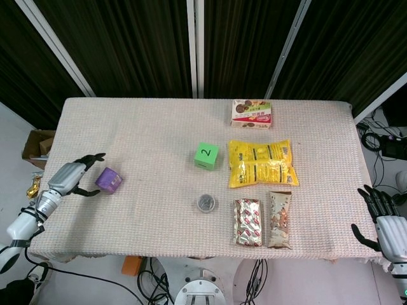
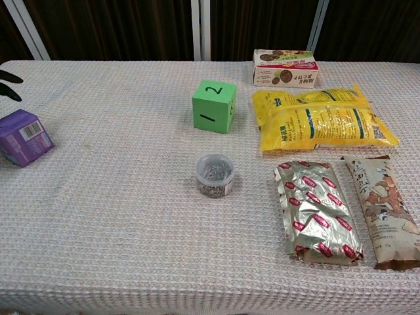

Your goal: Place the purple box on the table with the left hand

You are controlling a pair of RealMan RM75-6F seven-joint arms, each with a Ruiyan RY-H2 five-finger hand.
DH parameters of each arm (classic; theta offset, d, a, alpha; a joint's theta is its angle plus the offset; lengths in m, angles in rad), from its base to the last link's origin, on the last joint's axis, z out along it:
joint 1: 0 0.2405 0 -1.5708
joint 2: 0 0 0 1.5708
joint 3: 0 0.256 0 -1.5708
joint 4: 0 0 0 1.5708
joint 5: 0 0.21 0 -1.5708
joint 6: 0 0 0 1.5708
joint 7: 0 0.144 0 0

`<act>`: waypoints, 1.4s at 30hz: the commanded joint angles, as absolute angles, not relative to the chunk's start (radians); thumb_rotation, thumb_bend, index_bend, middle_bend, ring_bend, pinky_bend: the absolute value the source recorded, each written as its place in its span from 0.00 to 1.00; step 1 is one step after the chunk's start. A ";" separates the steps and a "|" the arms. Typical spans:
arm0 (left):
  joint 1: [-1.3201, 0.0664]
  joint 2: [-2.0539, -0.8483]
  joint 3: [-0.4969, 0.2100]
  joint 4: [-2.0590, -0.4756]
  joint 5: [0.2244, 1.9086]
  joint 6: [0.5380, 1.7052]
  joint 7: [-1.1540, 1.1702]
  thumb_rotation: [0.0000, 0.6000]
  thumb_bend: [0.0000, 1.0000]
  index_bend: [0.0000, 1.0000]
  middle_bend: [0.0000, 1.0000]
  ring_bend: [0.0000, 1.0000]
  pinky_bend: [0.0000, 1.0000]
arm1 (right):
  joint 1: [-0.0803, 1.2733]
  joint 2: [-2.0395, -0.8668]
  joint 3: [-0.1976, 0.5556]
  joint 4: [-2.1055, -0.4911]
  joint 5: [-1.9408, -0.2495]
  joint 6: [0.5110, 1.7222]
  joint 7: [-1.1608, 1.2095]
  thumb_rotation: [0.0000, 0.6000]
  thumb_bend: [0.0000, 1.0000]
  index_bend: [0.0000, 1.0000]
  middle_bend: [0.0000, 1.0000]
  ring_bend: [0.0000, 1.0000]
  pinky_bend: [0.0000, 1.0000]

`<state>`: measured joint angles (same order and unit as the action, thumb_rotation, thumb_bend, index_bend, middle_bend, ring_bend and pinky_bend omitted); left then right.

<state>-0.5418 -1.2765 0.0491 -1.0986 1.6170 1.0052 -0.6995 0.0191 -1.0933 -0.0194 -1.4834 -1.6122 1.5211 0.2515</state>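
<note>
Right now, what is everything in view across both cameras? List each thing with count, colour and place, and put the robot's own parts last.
purple box: one, purple, resting on the table's left side.
green cube: one, green, marked 2, centre.
round container: one, clear with silvery contents, in front of the cube.
cookie box: one, red and white, far edge.
yellow bag: one, yellow, right of the cube.
gold packet: one, gold and red, near right.
brown packet: one, tan, beside the gold packet.
table: one, beige woven cloth.
left hand: open, just left of the purple box.
right hand: open, past the right edge.
</note>
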 commanded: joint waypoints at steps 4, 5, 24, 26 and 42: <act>-0.561 -1.312 0.064 -1.037 1.638 1.015 -0.712 1.00 0.19 0.00 0.17 0.09 0.21 | 0.019 -1.093 -0.022 -1.499 -1.614 1.520 0.227 1.00 0.27 0.00 0.00 0.00 0.00; -0.561 -1.315 0.066 -1.033 1.638 1.016 -0.716 1.00 0.19 0.00 0.17 0.09 0.22 | 0.019 -1.092 -0.021 -1.500 -1.613 1.521 0.225 1.00 0.27 0.00 0.00 0.00 0.00; -0.595 -1.359 0.110 -0.983 1.672 1.026 -0.880 1.00 0.25 0.00 0.24 0.09 0.22 | 0.017 -1.098 -0.020 -1.510 -1.598 1.509 0.176 1.00 0.28 0.00 0.00 0.00 0.00; -0.600 -1.362 0.113 -0.981 1.672 1.022 -0.892 1.00 0.27 0.00 0.27 0.09 0.22 | 0.017 -1.099 -0.020 -1.509 -1.597 1.508 0.173 1.00 0.28 0.00 0.00 0.00 0.00; -0.607 -1.354 0.135 -0.980 1.663 1.009 -0.879 1.00 0.31 0.00 0.36 0.11 0.25 | 0.018 -1.106 -0.019 -1.504 -1.591 1.500 0.162 1.00 0.28 0.00 0.00 0.00 0.00</act>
<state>-0.6068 -1.3541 0.1342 -0.9777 1.6654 1.0114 -0.8808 0.0173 -1.1051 -0.0186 -1.5048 -1.5906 1.5009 0.1629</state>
